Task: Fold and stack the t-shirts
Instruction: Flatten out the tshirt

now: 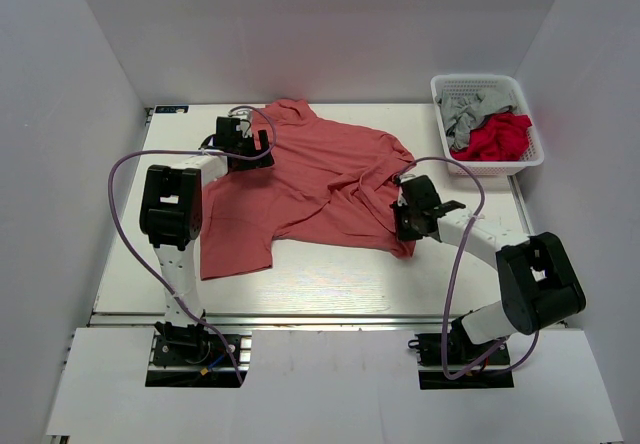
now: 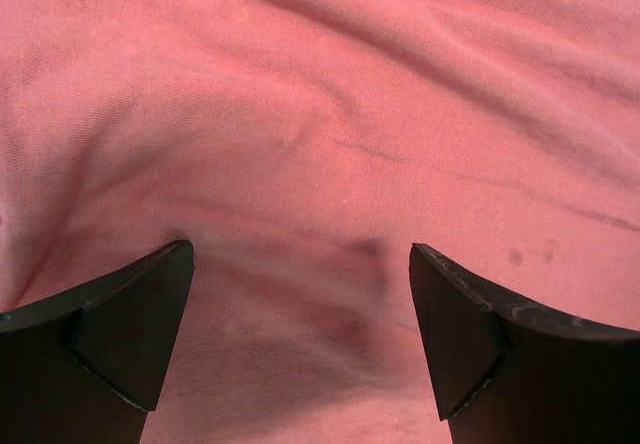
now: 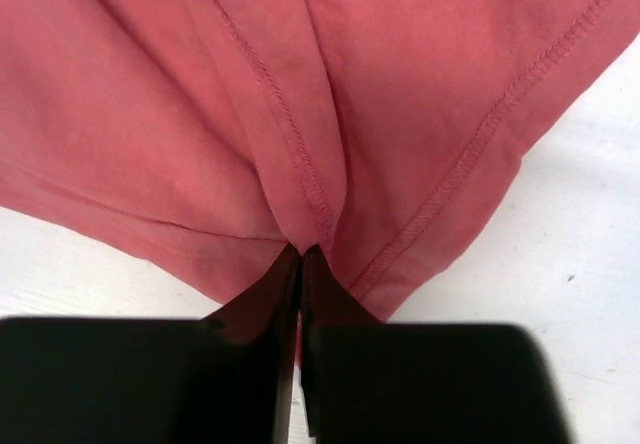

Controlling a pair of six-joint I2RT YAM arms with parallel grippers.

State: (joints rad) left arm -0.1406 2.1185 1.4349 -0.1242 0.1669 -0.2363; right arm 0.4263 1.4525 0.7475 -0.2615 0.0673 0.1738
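A salmon-red t-shirt lies rumpled across the middle of the table. My left gripper hovers over its far left part, open, with only cloth between the two fingers. My right gripper is at the shirt's right edge, shut on a pinched fold of hem. The stitched hem runs toward the back along the shirt's right edge.
A white basket at the far right holds a grey garment and a bright red one. White walls enclose the table on three sides. The table's front strip is bare white.
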